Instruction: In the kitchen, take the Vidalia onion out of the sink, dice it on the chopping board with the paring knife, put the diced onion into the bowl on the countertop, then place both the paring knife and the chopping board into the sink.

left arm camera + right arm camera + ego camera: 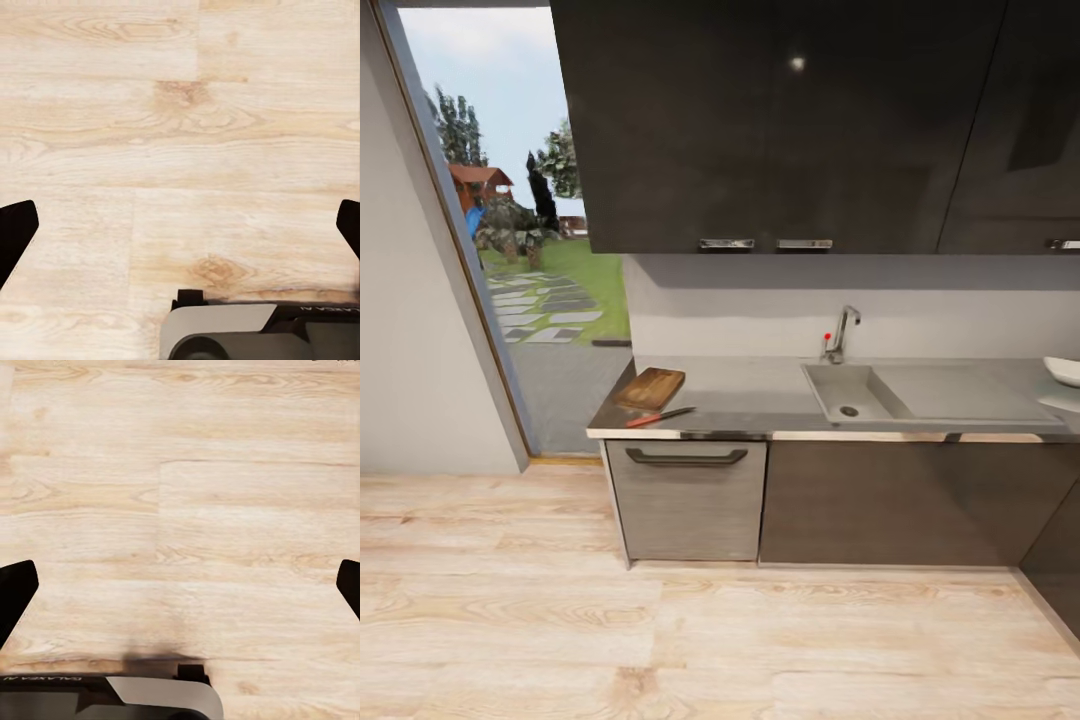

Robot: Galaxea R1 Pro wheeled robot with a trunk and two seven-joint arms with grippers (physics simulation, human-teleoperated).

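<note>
The onion is meant to be in the sink (852,392), but from this distance the basin shows only its drain; the near wall may hide the onion, so I cannot tell whether it lies there. The tap (842,335) rises just behind the sink.

Well to the left of the sink, the board (651,388) lies flat at the counter's (760,395) end, with the knife (659,416) just in front of it near the edge, handy for dicing there. The bowl (1064,371) sits far right of the sink, past the drainboard.

Both arms hang low over the wood floor (180,135). The left gripper (180,225) and right gripper (180,585) are spread wide and hold nothing, probably parked while the base approaches.
</note>
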